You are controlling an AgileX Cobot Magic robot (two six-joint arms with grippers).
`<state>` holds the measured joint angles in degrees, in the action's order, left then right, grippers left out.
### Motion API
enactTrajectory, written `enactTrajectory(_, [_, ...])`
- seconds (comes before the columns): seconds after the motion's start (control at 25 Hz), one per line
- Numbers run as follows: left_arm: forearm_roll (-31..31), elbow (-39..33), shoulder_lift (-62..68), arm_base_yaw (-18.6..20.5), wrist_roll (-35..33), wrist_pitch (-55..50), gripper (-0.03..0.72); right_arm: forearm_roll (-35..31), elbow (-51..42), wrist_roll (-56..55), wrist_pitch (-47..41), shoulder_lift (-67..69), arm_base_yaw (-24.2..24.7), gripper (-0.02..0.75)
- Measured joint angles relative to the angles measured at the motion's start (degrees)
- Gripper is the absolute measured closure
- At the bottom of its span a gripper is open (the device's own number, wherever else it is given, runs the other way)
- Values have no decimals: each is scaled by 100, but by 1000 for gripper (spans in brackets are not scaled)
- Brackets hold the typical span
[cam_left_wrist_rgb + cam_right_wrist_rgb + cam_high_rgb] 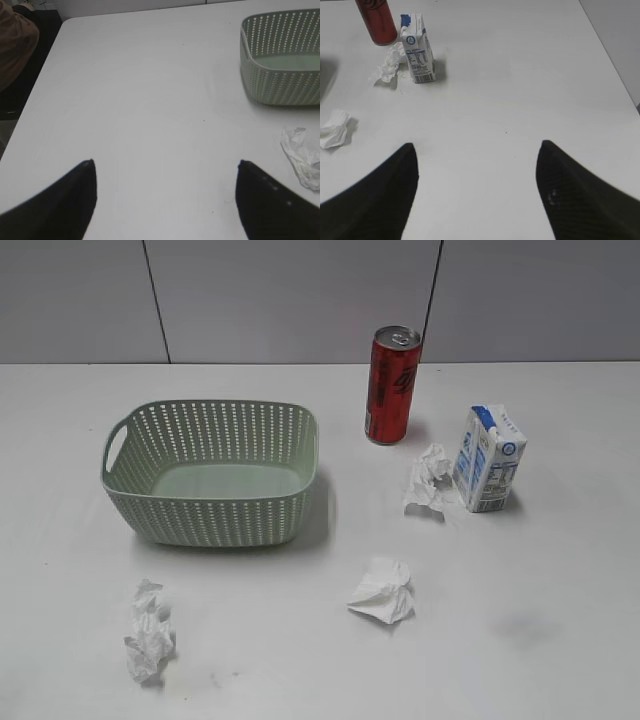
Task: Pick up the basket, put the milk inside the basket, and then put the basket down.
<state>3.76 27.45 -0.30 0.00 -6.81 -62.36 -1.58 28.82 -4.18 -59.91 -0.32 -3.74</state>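
Exterior view alone shows the perforated basket [210,475] whole — my left gripper [165,165] and right gripper [477,147] gape; gabled milk [418,50] upright.

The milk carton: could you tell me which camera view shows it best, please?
The exterior view: the milk carton stands upright, whole and unobstructed beside a paper wad. The right wrist view shows it smaller, near the top edge. The left wrist view misses it.

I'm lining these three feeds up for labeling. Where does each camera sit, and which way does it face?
Exterior: raised in front, slanting down at the basket, milk and red can; no robot parts.
Left wrist: on the left arm, over bare table; open left gripper below.
Right wrist: on the right arm, facing milk and can; open right gripper below.
Shared: exterior and left wrist show the basket.
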Motion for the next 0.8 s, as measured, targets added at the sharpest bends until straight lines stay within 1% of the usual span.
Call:
enactTrajectory(0.36, [0,0,0,0,0,0,36,0,0,0,0,0,0,186])
enactTrajectory(0.64, [0,0,17,0,0,6,59,0,0,0,0,0,0,186])
enactTrajectory(0.8, [0,122,610,0,0,276,60,0,0,5,0,0,0,186])
